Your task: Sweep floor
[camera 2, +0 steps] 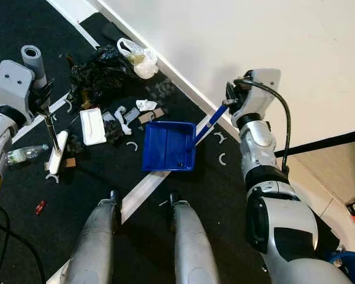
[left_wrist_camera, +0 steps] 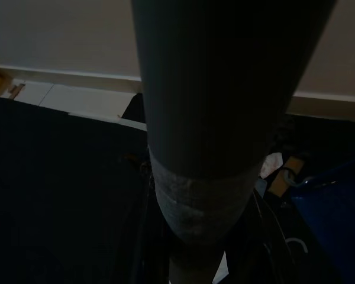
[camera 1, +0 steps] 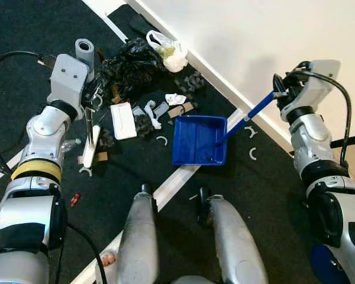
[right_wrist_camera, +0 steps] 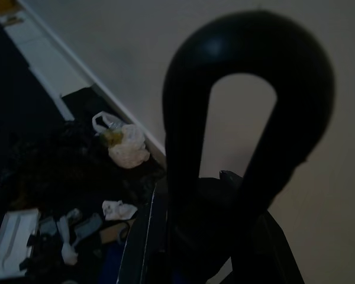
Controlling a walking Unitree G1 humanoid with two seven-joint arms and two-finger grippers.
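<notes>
My left gripper (camera 1: 92,94) is shut on the thin shaft of a broom with a grey grip (camera 1: 84,51). Its white brush head (camera 1: 90,147) rests on the dark carpet at the left of the litter. The grey grip (left_wrist_camera: 204,148) looms close in the left wrist view. A blue dustpan (camera 1: 199,141) lies flat on the carpet in front of my legs, its open side towards the litter. Its long blue handle (camera 1: 248,116) slants up to my right gripper (camera 1: 282,92), which is shut on it. The handle's black loop end (right_wrist_camera: 248,118) stands in the right wrist view.
Litter lies between broom and dustpan: a black plastic bag (camera 1: 130,65), a white bag (camera 1: 169,53), a white box (camera 1: 123,120), several scraps (camera 1: 160,112). A bottle (camera 2: 23,155) lies at the left. A white wall and baseboard (camera 1: 225,77) run diagonally behind. A white floor strip (camera 1: 177,180) passes under the dustpan.
</notes>
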